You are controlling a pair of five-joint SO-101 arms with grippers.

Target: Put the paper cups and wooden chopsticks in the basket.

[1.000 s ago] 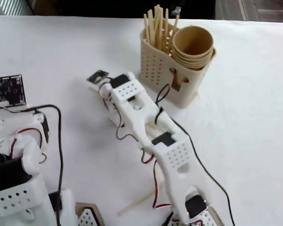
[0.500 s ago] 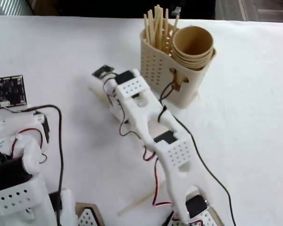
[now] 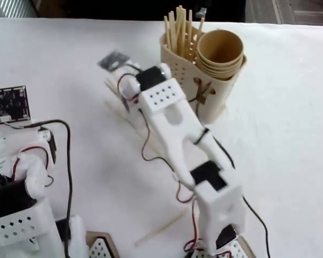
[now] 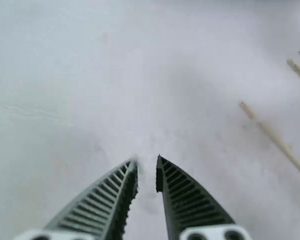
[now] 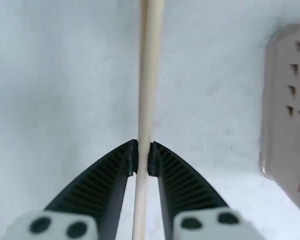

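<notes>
My right gripper (image 5: 142, 151) is shut on a pale wooden chopstick (image 5: 150, 60), which runs straight out past its fingertips above the white table. In the high view that gripper (image 3: 117, 88) hangs just left of the perforated cream basket (image 3: 183, 75). The basket's wall (image 5: 290, 100) stands close beside the held stick. Stacked paper cups (image 3: 220, 51) and several upright chopsticks (image 3: 178, 29) sit inside it. Another chopstick (image 3: 159, 231) lies on the table near the front. My left gripper (image 4: 146, 165) hovers low over bare table, its fingers a narrow gap apart with nothing between them.
The left arm (image 3: 19, 188) is folded at the front left corner, its camera board (image 3: 9, 105) facing up. Thin sticks (image 4: 275, 140) show off to one side in the left wrist view. White tabletop (image 3: 290, 140) spreads right of the basket.
The right arm has risen and swung toward the back of the table, carrying the chopstick closer to the basket. The left arm has not moved.
</notes>
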